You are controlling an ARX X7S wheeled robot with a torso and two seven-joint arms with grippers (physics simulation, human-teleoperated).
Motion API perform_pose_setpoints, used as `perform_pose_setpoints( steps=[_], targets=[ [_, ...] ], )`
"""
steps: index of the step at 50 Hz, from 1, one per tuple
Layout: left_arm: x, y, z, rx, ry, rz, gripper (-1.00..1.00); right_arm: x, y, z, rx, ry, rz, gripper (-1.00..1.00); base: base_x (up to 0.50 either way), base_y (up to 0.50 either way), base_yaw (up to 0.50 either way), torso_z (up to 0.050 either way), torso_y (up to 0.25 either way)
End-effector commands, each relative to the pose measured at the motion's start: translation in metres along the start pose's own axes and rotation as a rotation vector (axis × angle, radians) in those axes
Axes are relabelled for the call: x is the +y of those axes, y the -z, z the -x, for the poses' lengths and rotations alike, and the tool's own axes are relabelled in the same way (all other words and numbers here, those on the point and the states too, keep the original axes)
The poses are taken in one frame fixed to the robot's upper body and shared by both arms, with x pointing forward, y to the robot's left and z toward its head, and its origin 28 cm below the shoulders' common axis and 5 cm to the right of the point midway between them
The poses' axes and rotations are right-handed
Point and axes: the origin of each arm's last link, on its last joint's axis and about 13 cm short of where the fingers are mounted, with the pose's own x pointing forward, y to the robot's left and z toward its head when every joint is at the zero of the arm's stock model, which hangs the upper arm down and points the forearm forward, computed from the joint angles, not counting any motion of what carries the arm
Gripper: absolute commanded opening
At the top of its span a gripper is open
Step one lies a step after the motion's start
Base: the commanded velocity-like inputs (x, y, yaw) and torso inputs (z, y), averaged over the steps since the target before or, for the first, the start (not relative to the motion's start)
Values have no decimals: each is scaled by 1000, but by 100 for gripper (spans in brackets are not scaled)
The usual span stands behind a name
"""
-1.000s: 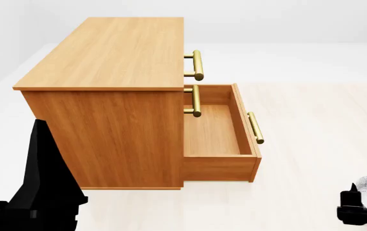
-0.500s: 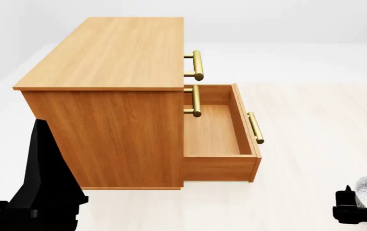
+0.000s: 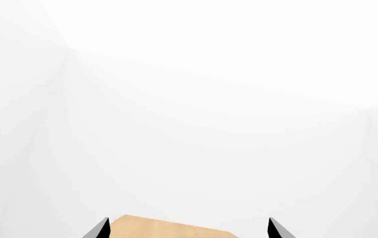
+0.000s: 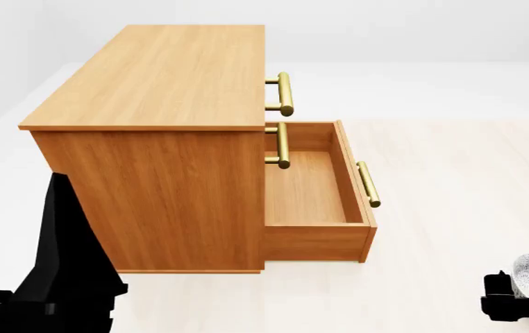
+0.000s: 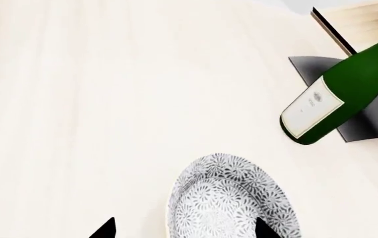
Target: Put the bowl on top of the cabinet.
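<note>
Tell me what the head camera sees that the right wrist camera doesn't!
Only the head view shows the big orange-brown cabinet with its flat bare top, gold handles and one open drawer, plus the left arm.

Only the right wrist view shows a green bottle with a white label, standing upright, and the two tips of the right pincer, spread apart around the bowl.

Both show the patterned bowl, just a sliver at the head view's edge, and the pale floor.
</note>
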Motion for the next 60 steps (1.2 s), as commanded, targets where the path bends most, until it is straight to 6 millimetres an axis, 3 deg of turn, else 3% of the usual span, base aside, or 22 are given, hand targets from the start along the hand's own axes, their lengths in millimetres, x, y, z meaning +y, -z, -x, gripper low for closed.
perform_pose_setpoints(
  steps=[1,60],
  targets=[
    [0,0,0,2,1,0,100,-3,0,-6,33,4,6,100,0,0,0,0,0],
    [-2,2,0,8,7,4,100,4,9,-45,141,-12,-3,100,0,0,0,0,0]
  ],
)
